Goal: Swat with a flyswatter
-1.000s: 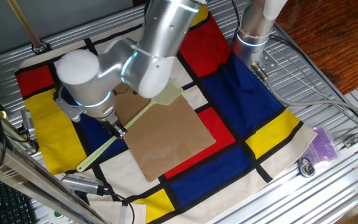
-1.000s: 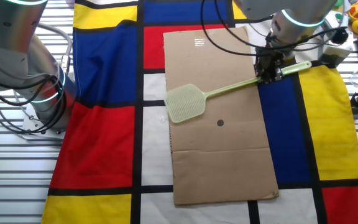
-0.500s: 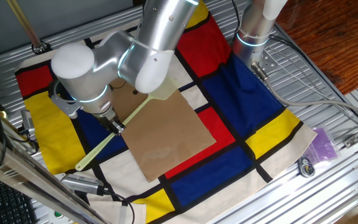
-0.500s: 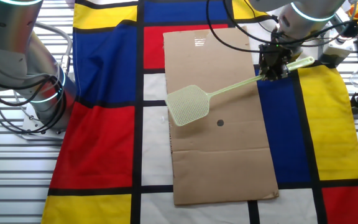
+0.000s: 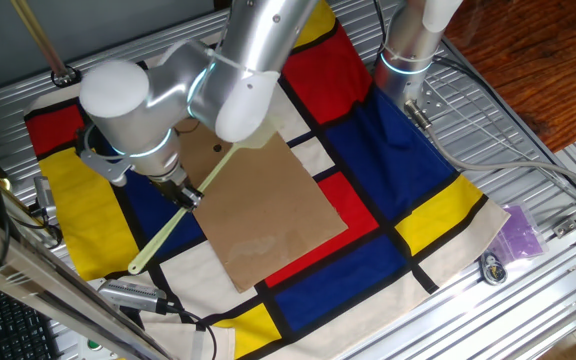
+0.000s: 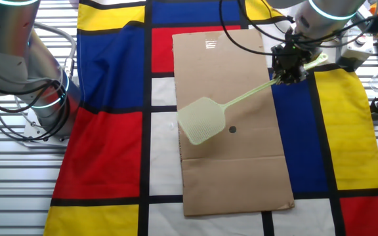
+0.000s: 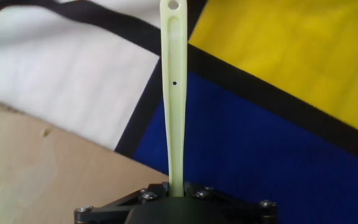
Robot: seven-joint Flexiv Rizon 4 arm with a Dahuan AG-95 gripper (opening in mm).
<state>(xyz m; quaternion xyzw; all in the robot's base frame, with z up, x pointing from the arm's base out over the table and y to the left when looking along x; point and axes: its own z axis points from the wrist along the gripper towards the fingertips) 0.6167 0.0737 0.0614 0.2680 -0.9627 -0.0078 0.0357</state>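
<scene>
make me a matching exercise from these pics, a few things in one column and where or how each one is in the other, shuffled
Things:
1. flyswatter
2. gripper
3. cardboard sheet
4. small dark dot

Places or states:
A. lies flat on the checked cloth
B. shut on the thin handle
C. on the cardboard, right beside the mesh head
D. held at a slant, head over the cardboard

Pairs: 1-D, 2-B, 3-A, 4-C

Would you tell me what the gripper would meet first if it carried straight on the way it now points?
Probably the blue panel of the cloth: the gripper, shut on the flyswatter, points down there, beside the cardboard.
</scene>
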